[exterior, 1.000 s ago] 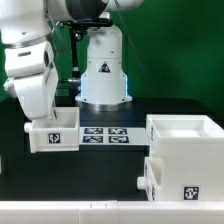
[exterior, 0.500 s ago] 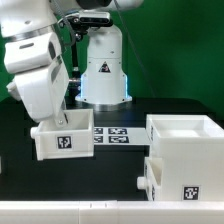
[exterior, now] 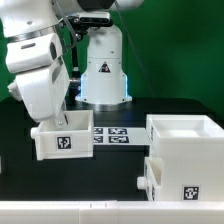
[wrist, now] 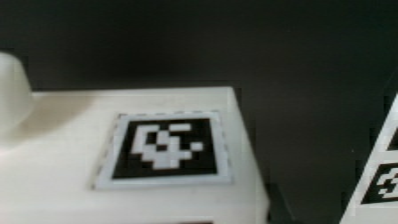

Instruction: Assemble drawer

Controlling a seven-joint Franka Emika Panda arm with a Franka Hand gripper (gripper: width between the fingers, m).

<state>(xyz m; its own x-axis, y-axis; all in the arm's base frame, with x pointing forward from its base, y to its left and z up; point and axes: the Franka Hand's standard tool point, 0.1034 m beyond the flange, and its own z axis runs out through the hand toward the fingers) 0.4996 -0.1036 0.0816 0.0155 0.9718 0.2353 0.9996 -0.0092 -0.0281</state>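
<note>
A small white drawer box with a black-and-white tag on its front hangs tilted just above the black table at the exterior view's left. My gripper comes down onto its far left wall and is shut on it; the fingertips are hidden behind the wall. In the wrist view the box's tagged face fills the lower left of the picture and no fingers show. A large white drawer casing stands at the exterior view's right, with a tag on its front.
The marker board lies flat on the table between the held box and the casing; its edge shows in the wrist view. The robot's white base stands behind it. The table's front edge is near.
Over the last second the arm carried the small drawer box toward the exterior view's right and nearer the camera, tilting it. Since half a second ago nothing has visibly moved.
</note>
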